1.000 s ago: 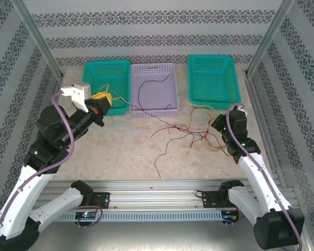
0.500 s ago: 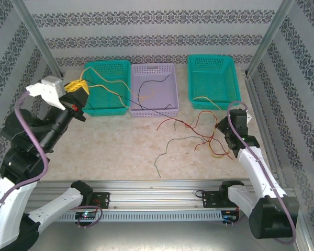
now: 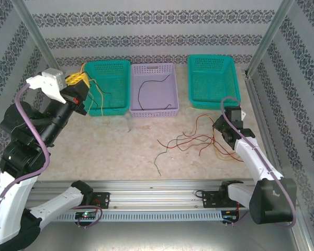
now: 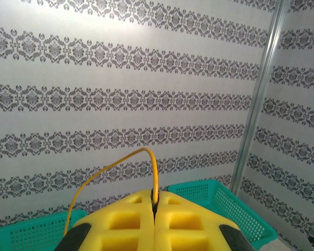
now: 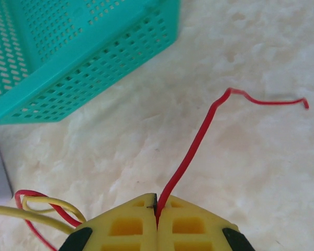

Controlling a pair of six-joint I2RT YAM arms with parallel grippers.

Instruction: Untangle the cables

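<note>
Currently clamps left claw [image 4: 155, 201] on a yellow cable [image 4: 146, 151] up over the teal basket [image 3: 112, 78]; clamps right claw [image 5: 157, 204] on a red cable [image 5: 199, 136] low on the counter [image 3: 120, 151], just right of the tangle [image 3: 191, 140], with strands lying leftward.

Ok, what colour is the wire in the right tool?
The wire is red, best seen in the right wrist view.

Open table [image 3: 94, 151] spreads in front of the left green basket [image 3: 120, 83] and purple basket [image 3: 165, 94]; a gap separates that from the right green basket [image 3: 213, 78]. Loose cables [image 3: 191, 140] clutter the right-centre.
</note>
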